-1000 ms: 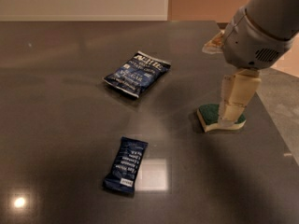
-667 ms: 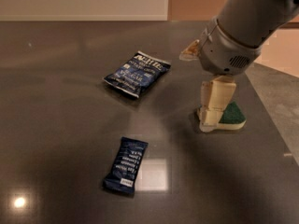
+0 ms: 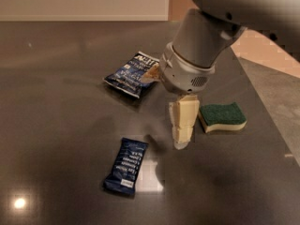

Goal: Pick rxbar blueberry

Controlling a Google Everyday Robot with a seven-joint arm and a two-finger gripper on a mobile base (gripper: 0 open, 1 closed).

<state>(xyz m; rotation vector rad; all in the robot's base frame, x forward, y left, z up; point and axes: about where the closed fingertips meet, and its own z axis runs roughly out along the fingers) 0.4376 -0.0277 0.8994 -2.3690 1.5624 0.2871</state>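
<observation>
The rxbar blueberry (image 3: 126, 166) is a small narrow navy bar with pale text lines, lying flat on the dark table (image 3: 56, 116) at the lower middle. My gripper (image 3: 183, 134) hangs from the grey arm, pointing down, to the right of the bar and a little beyond it, above the table. It holds nothing that I can see.
A wider crinkly blue bag (image 3: 130, 74) lies further back, partly behind the arm. A green and cream sponge (image 3: 222, 116) lies just right of the gripper. The table's right edge runs along a pale floor (image 3: 276, 83).
The arm and gripper have moved left, off the sponge and toward the bar. The sponge now shows fully. The bar and bag have not moved.
</observation>
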